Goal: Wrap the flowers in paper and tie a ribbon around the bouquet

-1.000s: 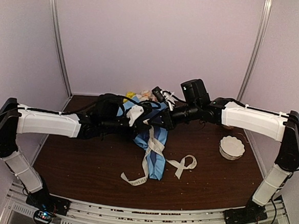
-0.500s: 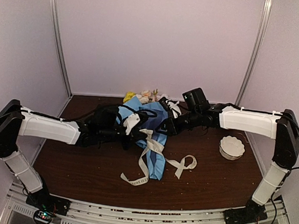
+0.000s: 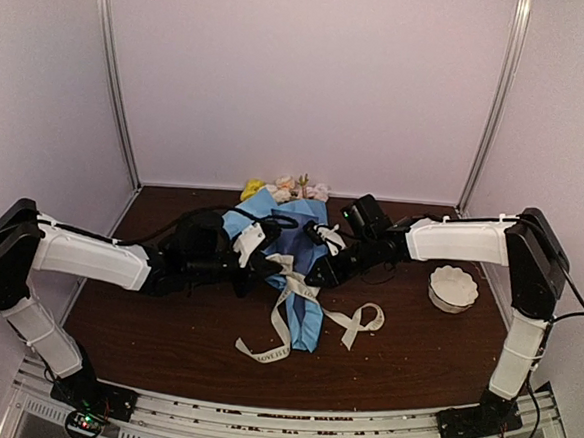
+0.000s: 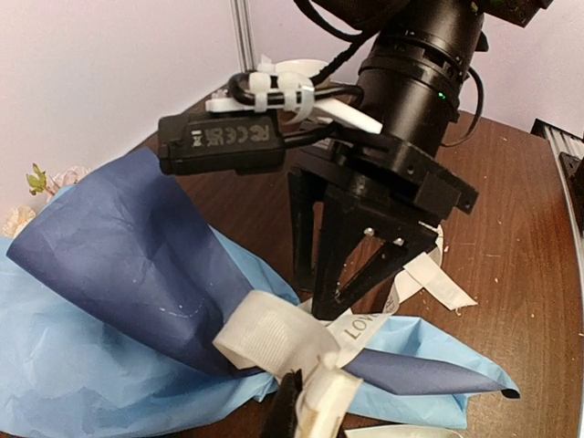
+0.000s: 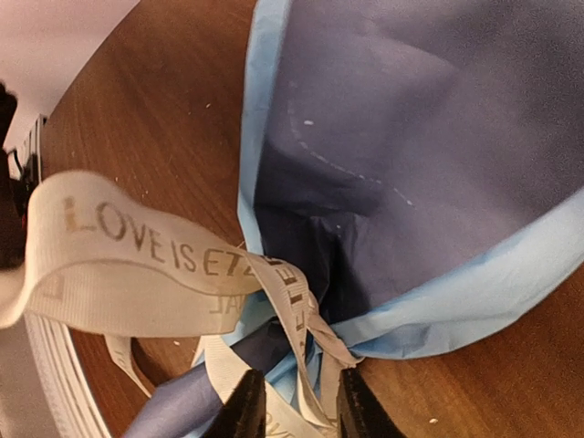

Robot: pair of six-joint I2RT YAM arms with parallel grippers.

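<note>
Navy-and-pale-blue paper point(image 3: 300, 320) lies rolled into a cone across the middle of the table point(image 3: 163, 340). The flowers point(image 3: 294, 187) poke out of its wide far end, close to the back wall. I judge the wrap done; the tie is the step in hand.

The ribbon point(image 5: 137, 237) is crossed at the narrow waist of the bouquet point(image 3: 282, 223). Its loose tails trail toward the near edge, one curling into a loop on the right. A white bowl point(image 3: 453, 287) sits well apart on the right, out of play.

The left gripper point(image 4: 306, 406) is closed tight on a fold of ribbon just left of the waist. The right gripper point(image 5: 298, 401) comes in from the right, jaws narrow. Its fingertips point(image 5: 246, 401) flank the strands where they cross, against the paper. They are closing but do not bite yet.

Next move, as I read it:
- Complete the right-hand pinch.
- Draw the two strands apart, left and right, low over the table, to cinch the crossing.
- Go gently, since the creased sheet looks likely to crush or slide open.
</note>
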